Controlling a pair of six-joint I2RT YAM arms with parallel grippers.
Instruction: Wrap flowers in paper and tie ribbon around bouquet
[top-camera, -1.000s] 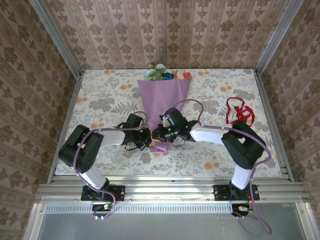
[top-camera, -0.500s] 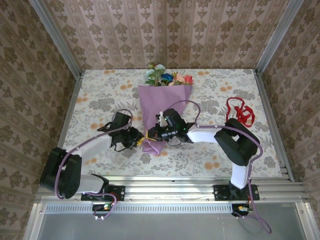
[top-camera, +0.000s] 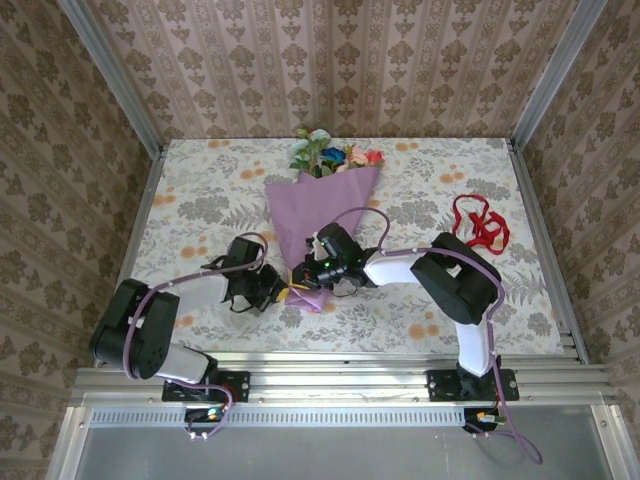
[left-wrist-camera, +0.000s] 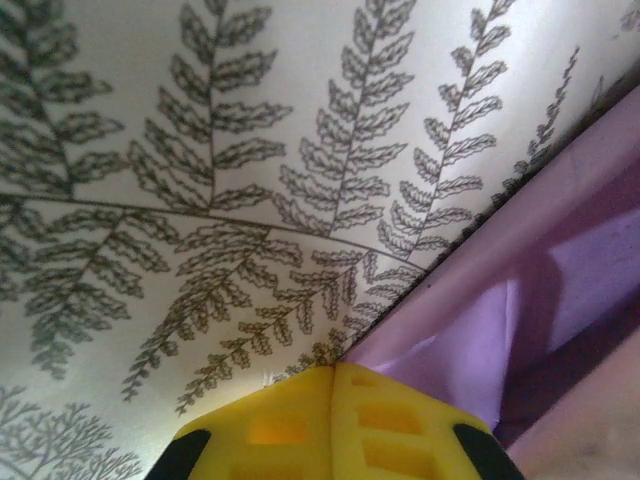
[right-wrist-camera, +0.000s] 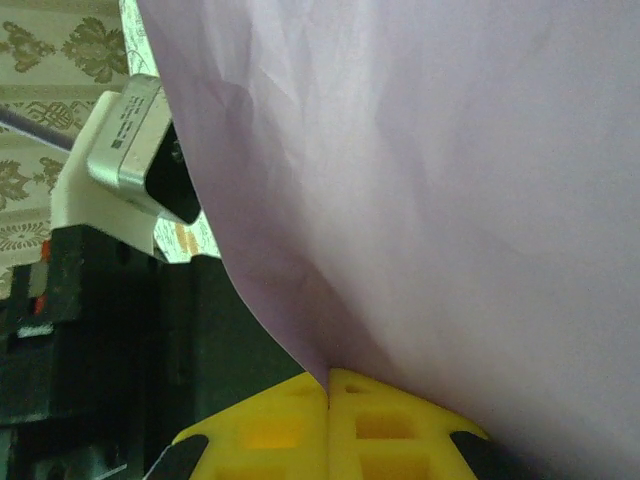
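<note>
The bouquet lies on the floral worktop as a lilac cone. Its wide mouth is at the far end, where the flowers spill out in pink, blue and green, and its narrow tip points back toward the arm bases. The left pincer sits at the left side of that tip with its yellow fingers pressed together. In the left wrist view the left pincer meets the edge of the paper right at its fingertips, with the fern-printed cloth spreading away to the bouquet's left. Whether any paper is caught between the fingers cannot be told. The right pincer comes in from the bouquet's right and lies over the lower part of the cone. Seen from the right wrist, the right pincer is closed, and the creased paper's edge runs down into the seam between its fingers, pinched there. The ribbon lies in a loose red tangle well to the right of the bouquet, apart from both arms.
</note>
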